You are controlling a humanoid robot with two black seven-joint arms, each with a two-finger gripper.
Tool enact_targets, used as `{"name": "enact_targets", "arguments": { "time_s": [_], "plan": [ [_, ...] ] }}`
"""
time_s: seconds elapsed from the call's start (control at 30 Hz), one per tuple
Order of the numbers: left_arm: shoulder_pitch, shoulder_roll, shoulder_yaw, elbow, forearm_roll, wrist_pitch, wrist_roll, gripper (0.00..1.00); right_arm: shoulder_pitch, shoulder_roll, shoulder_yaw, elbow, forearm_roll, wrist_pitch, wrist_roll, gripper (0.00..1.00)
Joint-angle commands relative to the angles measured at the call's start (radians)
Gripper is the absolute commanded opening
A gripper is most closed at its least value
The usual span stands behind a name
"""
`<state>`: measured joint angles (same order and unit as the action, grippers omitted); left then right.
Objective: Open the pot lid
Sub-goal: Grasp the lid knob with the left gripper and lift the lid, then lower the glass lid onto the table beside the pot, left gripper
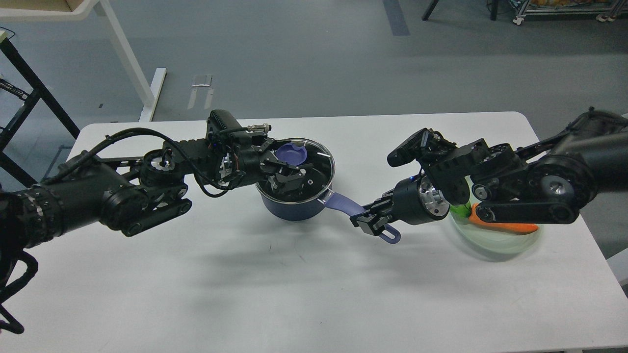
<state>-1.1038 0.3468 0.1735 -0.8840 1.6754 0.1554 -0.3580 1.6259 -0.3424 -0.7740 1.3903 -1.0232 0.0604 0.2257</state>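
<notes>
Lid [314,164] sits on the pot [294,208], roughly mid-table, glass disc w/ metal rim looking level and seated, so not yet lifted. Left gripper [289,166] is at the lavender knob [291,154], fingers on either side of it from the left side; looks like it grasps the knob, but dark fingers over dark glass make actual contact hard to confirm. Right gripper [370,220] is clamped on the pot's long purple handle [353,208] near the hole end, steadying it.

Step in hand, as I judge it: grasp set, lift about to start. Next move calls for a straight upward pull on the knob w/ the right arm holding the pot down, then carrying the lid clear to bare table [245,284].

Hard to make out: fingertips of the left gripper vs. reflections in the glass; pot's inside. Right arm covers much of the pale green plate [490,247] and the orange carrot-like item [510,227] on it.
</notes>
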Motion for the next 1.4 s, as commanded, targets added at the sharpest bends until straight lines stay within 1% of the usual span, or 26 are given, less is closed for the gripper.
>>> {"name": "enact_targets", "arguments": {
  "time_s": [0.0, 0.07, 0.17, 0.27, 0.4, 0.5, 0.6, 0.63, 0.7, 0.8, 0.83, 0.93, 1.0, 1.17, 1.3, 1.37],
  "plan": [
    [-0.007, 0.004, -0.002, -0.001, 0.0, 0.0, -0.025, 0.47, 0.0, 0.0, 0.001, -0.001, 0.0, -0.001, 0.0, 0.19],
    [-0.01, 0.009, -0.005, -0.001, -0.002, 0.0, -0.032, 0.44, 0.0, -0.001, 0.001, -0.001, 0.0, -0.001, 0.0, 0.19],
    [-0.013, 0.027, -0.012, -0.009, -0.011, 0.006, -0.033, 0.44, 0.0, -0.001, 0.001, -0.001, 0.0, -0.001, 0.0, 0.19],
    [-0.018, 0.089, -0.017, -0.026, -0.077, 0.009, -0.033, 0.44, 0.0, 0.0, 0.002, -0.002, 0.0, -0.001, 0.0, 0.19],
    [-0.048, 0.202, -0.015, -0.03, -0.169, 0.006, -0.038, 0.44, 0.002, -0.001, 0.002, -0.002, 0.0, -0.001, 0.0, 0.19],
    [-0.044, 0.319, -0.002, -0.03, -0.175, 0.006, -0.076, 0.44, 0.002, -0.004, 0.002, -0.001, 0.0, -0.001, 0.0, 0.19],
    [-0.013, 0.397, 0.011, -0.01, -0.169, 0.007, -0.114, 0.44, 0.002, -0.003, 0.002, -0.001, 0.002, -0.001, 0.0, 0.19],
    [0.013, 0.415, 0.026, 0.005, -0.171, 0.009, -0.127, 0.44, 0.002, -0.003, 0.002, -0.001, 0.002, -0.001, 0.0, 0.19],
    [0.086, 0.443, 0.05, 0.039, -0.166, 0.026, -0.131, 0.44, 0.002, -0.001, 0.004, -0.001, 0.0, -0.001, 0.0, 0.19],
    [0.171, 0.451, 0.054, 0.078, -0.163, 0.096, -0.131, 0.45, 0.0, -0.001, 0.004, -0.001, 0.0, 0.001, 0.0, 0.19],
    [0.197, 0.449, 0.057, 0.104, -0.163, 0.117, -0.131, 0.45, 0.0, -0.001, 0.004, -0.001, 0.0, -0.001, 0.0, 0.19],
    [0.239, 0.434, 0.066, 0.207, -0.164, 0.148, -0.131, 0.45, 0.0, -0.001, 0.004, -0.001, 0.0, -0.001, 0.0, 0.19],
    [0.246, 0.417, 0.067, 0.266, -0.164, 0.15, -0.131, 0.45, 0.0, -0.003, 0.004, 0.001, 0.0, 0.001, 0.0, 0.19],
    [0.248, 0.322, 0.104, 0.378, -0.18, 0.15, -0.131, 0.45, 0.0, -0.006, 0.004, 0.001, 0.002, 0.001, 0.0, 0.19],
    [0.265, 0.304, 0.12, 0.387, -0.184, 0.153, -0.131, 0.47, 0.0, -0.009, 0.004, 0.001, 0.002, 0.001, 0.0, 0.19],
    [0.265, 0.304, 0.12, 0.387, -0.184, 0.156, -0.131, 0.49, 0.0, -0.01, 0.004, 0.001, 0.002, 0.001, 0.0, 0.19]
  ]
}}
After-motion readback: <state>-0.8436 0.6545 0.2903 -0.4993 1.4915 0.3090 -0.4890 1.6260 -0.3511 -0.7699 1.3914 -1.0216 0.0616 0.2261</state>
